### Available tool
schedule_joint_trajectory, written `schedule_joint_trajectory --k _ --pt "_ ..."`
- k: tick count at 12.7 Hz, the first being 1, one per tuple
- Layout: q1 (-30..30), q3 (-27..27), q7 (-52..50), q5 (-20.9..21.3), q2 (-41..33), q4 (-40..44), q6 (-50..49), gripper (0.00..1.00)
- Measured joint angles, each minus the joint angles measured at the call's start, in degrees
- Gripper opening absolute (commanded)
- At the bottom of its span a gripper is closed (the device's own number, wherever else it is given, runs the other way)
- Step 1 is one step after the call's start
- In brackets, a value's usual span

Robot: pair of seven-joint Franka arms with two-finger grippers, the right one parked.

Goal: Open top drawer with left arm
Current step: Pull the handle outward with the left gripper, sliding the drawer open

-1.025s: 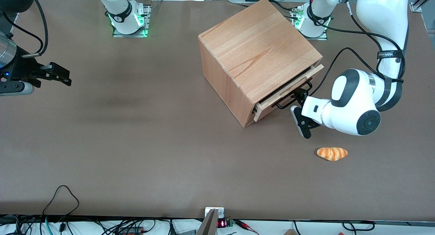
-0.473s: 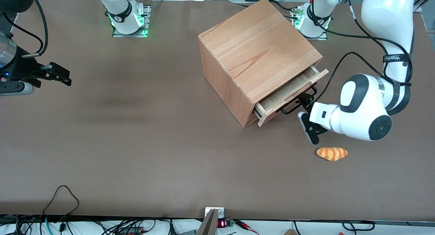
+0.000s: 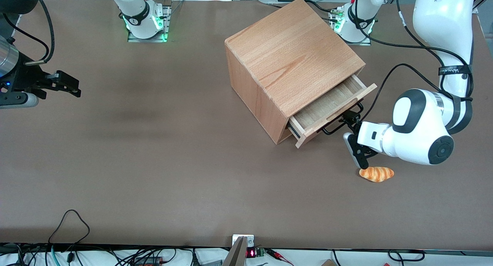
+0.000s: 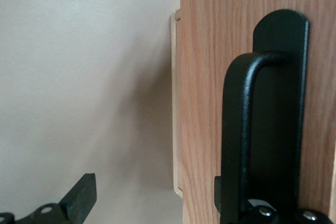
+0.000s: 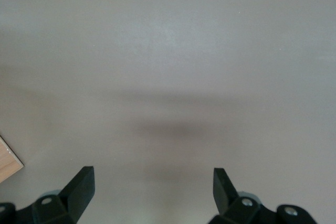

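Observation:
The top drawer (image 3: pixel 332 102) of the wooden cube cabinet (image 3: pixel 292 54) stands pulled partway out, showing its pale inside. Its black wire handle (image 3: pixel 339 123) sits on the front board. The right arm (image 3: pixel 420 131) reaches in from the end of the table opposite the working arm. My gripper (image 3: pixel 353 137) is open, with one finger (image 3: pixel 349 117) hooked inside the handle loop and the other (image 3: pixel 358 156) apart from it, nearer the front camera. In the left wrist view the handle (image 4: pixel 247 129) lies on the drawer's front board (image 4: pixel 205 77), and the gripper (image 4: pixel 152 195) spans the board's edge.
A toy croissant (image 3: pixel 376 173) lies on the brown table (image 3: pixel 154 162), just under the gripper's free finger and nearer the front camera than the cabinet. Arm bases (image 3: pixel 352 23) with cables stand at the table's back edge.
The drawer has slid further out of the cabinet. My gripper moved with the handle, away from the cabinet, and its free finger now hangs close to the croissant.

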Motion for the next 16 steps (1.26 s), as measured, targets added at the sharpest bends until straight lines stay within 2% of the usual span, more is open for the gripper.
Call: schedule_joint_trajectory --k 16 --pt "2.31 1.44 1.70 0.03 1.50 3.69 6.91 1.00"
